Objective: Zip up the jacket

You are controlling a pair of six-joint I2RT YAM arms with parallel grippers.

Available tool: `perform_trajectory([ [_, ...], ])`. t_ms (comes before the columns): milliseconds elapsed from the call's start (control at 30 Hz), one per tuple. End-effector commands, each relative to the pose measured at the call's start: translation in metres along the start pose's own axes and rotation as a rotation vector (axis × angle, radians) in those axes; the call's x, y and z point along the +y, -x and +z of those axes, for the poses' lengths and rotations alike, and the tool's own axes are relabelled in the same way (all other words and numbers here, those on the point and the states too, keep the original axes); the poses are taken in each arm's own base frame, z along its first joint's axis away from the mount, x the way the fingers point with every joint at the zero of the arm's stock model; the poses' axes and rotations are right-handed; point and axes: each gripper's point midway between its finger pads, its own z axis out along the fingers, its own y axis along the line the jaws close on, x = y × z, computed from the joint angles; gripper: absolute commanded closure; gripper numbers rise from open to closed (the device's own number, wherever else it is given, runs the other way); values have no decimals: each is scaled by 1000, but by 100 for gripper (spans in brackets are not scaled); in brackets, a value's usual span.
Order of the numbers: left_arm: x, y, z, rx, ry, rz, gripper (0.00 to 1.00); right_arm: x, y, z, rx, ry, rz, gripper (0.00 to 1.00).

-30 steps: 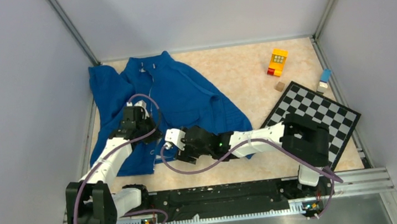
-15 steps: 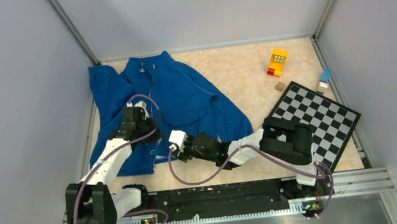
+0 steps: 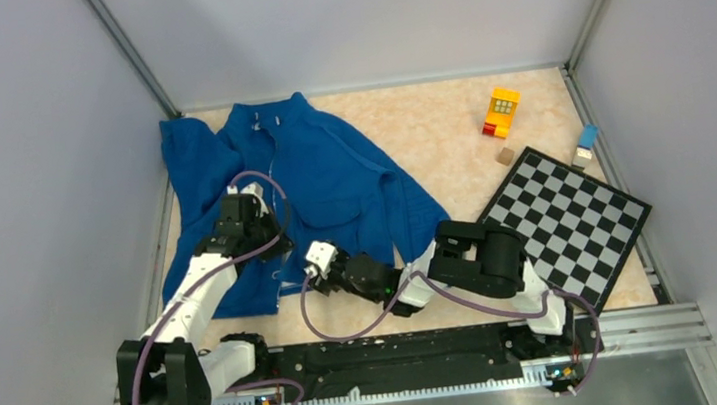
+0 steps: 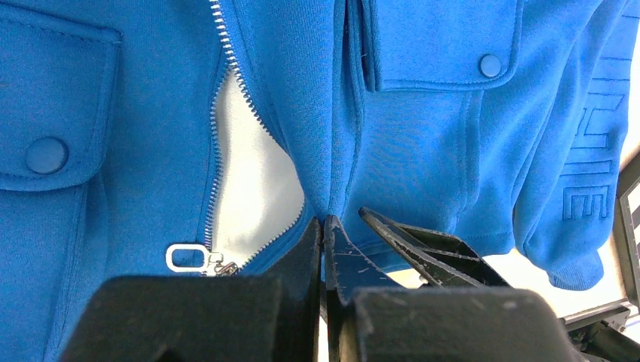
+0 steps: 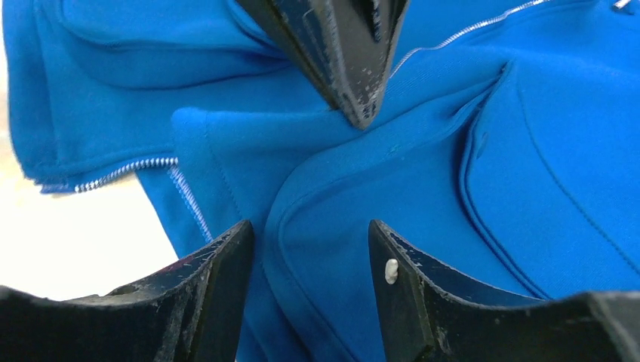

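The royal-blue jacket (image 3: 332, 175) lies flat on the left half of the table, collar at the far side. Its zipper is open near the hem, showing pale lining (image 4: 253, 188), and the silver zipper pull (image 4: 185, 259) sits low at the left. My left gripper (image 3: 275, 255) (image 4: 324, 220) is shut on a fold of the jacket's front edge close to the hem. My right gripper (image 3: 299, 272) (image 5: 310, 226) stands open just beside it, its jaws straddling a fold of the hem. The left gripper's fingers (image 5: 340, 53) show pinching fabric in the right wrist view.
A chequered board (image 3: 567, 216) lies at the right. Behind it are a yellow toy block (image 3: 502, 110), a small brown cube (image 3: 504, 156) and a small blue-and-white item (image 3: 586, 143). Grey walls close in three sides.
The right arm has folded back, its elbow swinging left, and its gripper has slid a little down and left along the hem. The left arm has stayed put.
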Motion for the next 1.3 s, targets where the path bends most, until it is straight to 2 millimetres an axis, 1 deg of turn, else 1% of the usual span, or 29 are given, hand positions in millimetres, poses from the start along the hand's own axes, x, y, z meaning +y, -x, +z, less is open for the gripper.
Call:
perform_trajectory([
  [0, -4, 5, -8, -20, -6, 15, 100, -9, 33, 13, -129, -83, 20, 44],
  [67, -4, 6, -8, -18, -3, 14, 100, -9, 31, 17, -130, -92, 19, 46],
  [100, -4, 7, -8, -16, -1, 12, 100, -9, 31, 19, -131, -97, 18, 48],
  [133, -4, 6, -8, -9, 2, 7, 100, -9, 31, 20, -133, -101, 17, 54],
  [167, -4, 6, -9, -6, 4, 4, 100, -11, 31, 22, -133, -110, 18, 59],
  [200, -5, 6, -9, -7, 3, 5, 100, -13, 33, 23, -131, -123, 22, 68],
  [300, -4, 8, -12, -17, 7, 17, 100, -15, 41, 22, -96, -120, 12, 97],
  [333, -4, 9, -12, -22, 8, 20, 100, -16, 48, 18, -96, -116, 17, 100],
  [433, -6, 14, -14, -38, 6, 34, 100, -20, 65, -1, -107, -96, 11, 100],
  [567, -14, 16, -17, -25, -28, 57, 99, -26, 65, -22, -14, -57, -37, 100],
  [667, -18, 17, -18, -18, -49, 64, 97, -35, 62, -35, 53, -8, 1, 100],
  [700, -19, 16, -18, -17, -56, 66, 97, -35, 59, -40, 89, 20, 23, 100],
  [767, -23, 14, -17, -9, -82, 68, 96, -44, 55, -49, 128, 24, 43, 100],
  [900, -36, 7, -15, 19, -165, 70, 93, -54, 41, -67, 213, 62, 25, 100],
  [933, -37, 5, -13, 26, -175, 68, 92, -59, 38, -70, 231, 64, 29, 100],
  [1100, -35, -7, -2, 65, -175, 62, 91, -86, 19, -81, 303, 34, 98, 100],
  [1133, -34, -9, 1, 75, -177, 59, 91, -87, 16, -84, 309, 46, 113, 100],
  [1167, -34, -12, 4, 88, -177, 57, 90, -92, 12, -86, 318, 42, 123, 100],
  [1200, -33, -14, 6, 98, -178, 55, 89, -95, 7, -89, 331, 31, 135, 100],
  [1267, -34, -15, 9, 115, -186, 54, 83, -102, 2, -93, 341, 24, 164, 100],
])
